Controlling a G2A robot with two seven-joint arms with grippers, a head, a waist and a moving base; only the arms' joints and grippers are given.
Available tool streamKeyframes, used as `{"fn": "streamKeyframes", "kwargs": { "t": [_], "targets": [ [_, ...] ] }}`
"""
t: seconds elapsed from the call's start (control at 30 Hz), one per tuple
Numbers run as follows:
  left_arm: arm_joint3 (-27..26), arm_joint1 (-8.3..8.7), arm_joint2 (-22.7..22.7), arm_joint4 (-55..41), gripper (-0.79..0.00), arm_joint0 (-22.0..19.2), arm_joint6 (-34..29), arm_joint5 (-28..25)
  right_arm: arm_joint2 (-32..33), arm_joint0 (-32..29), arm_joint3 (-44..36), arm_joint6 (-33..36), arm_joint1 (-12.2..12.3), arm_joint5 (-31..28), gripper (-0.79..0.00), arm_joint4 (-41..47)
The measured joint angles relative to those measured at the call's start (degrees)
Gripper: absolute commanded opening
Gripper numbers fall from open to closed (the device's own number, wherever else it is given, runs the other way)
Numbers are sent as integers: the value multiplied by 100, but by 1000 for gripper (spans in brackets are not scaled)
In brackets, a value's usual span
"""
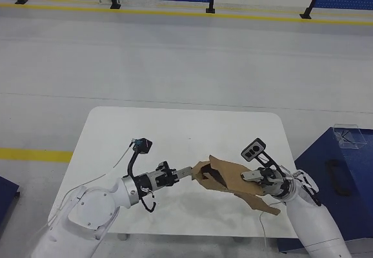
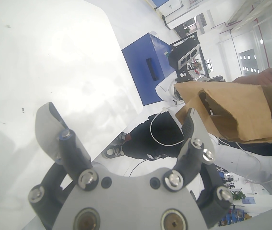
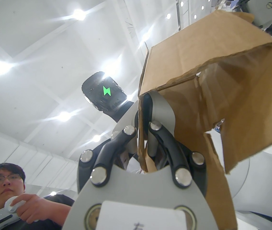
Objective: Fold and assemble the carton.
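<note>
Carton (image 1: 228, 177) judged light, floppy at creases: right tool (image 3: 142, 111) pinches a panel edge, left tool (image 2: 119, 113) spread at its open end; grip near folds.

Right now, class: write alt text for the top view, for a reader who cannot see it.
A partly folded brown carton is held above a white table: the right claw grips one end, the open left claw is at the other.

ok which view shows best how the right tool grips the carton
The right wrist view: the right tool is shut on a panel edge of the carton, close up. The top view shows the grip small, from above; the left wrist view shows the carton's open end.
</note>
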Motion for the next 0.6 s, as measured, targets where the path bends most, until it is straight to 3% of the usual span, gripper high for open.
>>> {"fn": "streamKeyframes", "kwargs": {
  "t": [0.13,0.3,0.6],
  "targets": [
    [-65,19,-181,135,0,115,238,-105,-11,1,6,-31,3,102,-785,-7],
    [-163,61,-486,1230,0,356,1319,-139,-10,1,6,-29,3,95,-785,-8],
    [-161,60,-477,1129,0,350,1166,-137,-60,-23,7,-113,-13,183,-785,81]
  ]
}}
